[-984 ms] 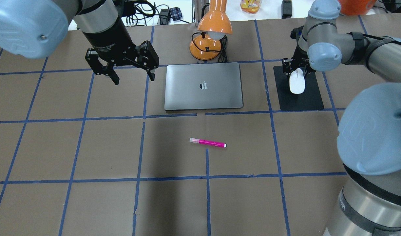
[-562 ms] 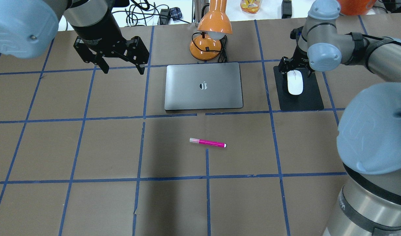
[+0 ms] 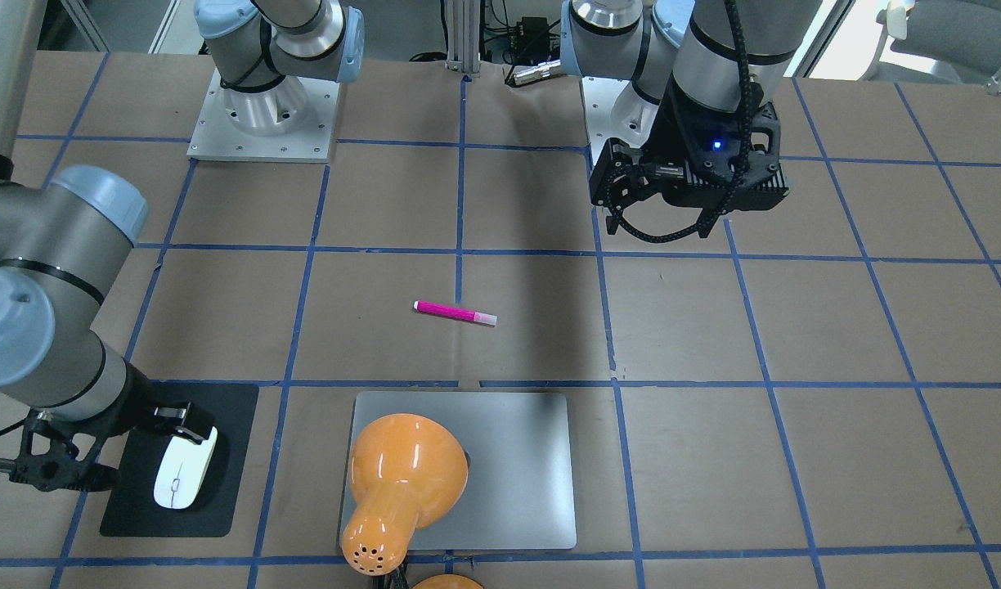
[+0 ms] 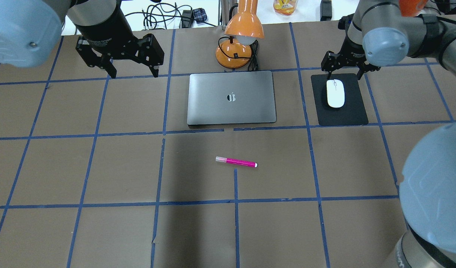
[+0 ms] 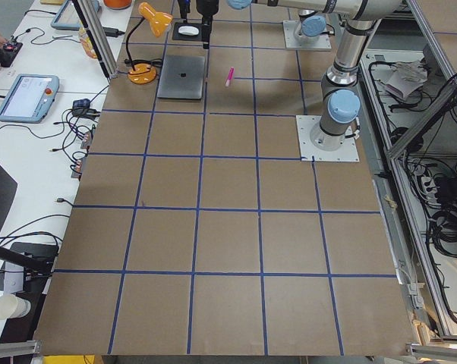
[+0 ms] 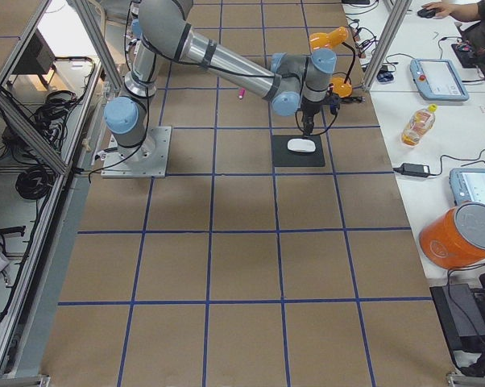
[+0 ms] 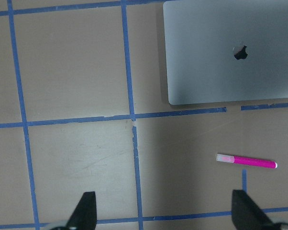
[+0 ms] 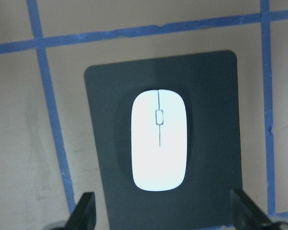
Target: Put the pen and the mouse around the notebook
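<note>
The white mouse lies flat on a black mat to the right of the silver-grey notebook. My right gripper hovers open over the mat's far edge, clear of the mouse, whose whole top shows between the spread fingers in the right wrist view. The pink pen lies on the table on the near side of the notebook, apart from it. High up, far-left of the notebook, my left gripper is open and empty. Its wrist view takes in the pen and the notebook.
An orange desk lamp stands just behind the notebook, its cord coiled at the base. In the front-facing view the lamp head hides part of the notebook. Blue tape lines grid the brown table. Cables and a bottle lie beyond the far edge.
The right gripper let go of the mouse, which now rests flat on the mat, then drew up and back. The left gripper moved further away to the far left.
</note>
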`<state>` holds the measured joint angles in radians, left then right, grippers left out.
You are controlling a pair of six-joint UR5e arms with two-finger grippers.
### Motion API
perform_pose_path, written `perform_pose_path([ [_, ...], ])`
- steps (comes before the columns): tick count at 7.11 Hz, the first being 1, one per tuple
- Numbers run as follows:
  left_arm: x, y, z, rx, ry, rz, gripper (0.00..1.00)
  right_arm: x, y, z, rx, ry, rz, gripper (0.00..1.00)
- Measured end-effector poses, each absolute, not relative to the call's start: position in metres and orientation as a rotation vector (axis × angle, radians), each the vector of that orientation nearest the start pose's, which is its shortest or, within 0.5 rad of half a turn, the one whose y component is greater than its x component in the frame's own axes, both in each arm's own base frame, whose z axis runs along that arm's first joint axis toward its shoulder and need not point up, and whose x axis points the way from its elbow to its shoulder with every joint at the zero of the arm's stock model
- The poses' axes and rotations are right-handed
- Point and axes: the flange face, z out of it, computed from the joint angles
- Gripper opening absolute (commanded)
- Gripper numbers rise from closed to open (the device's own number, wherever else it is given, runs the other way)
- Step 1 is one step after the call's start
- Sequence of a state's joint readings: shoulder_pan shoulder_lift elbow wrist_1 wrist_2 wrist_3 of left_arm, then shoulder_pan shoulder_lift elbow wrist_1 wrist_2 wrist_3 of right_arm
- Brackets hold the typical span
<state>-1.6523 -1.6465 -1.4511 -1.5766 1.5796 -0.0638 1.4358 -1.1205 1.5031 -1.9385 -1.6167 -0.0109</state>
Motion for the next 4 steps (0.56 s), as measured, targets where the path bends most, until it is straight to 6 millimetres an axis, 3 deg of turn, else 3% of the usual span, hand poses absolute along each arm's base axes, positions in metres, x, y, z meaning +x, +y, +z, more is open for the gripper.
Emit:
perform_pose_path([
  [2,-0.169,-0.503,0.512,-0.042,3.133,0.017,1.00,0.068,-0.604,0.385,0.196,3.169,0.087,1.00],
  [4,-0.165,-0.498,0.520,-0.080,3.134,0.006,1.00,0.091,-0.549,0.451,0.158,3.153,0.098,1.00],
])
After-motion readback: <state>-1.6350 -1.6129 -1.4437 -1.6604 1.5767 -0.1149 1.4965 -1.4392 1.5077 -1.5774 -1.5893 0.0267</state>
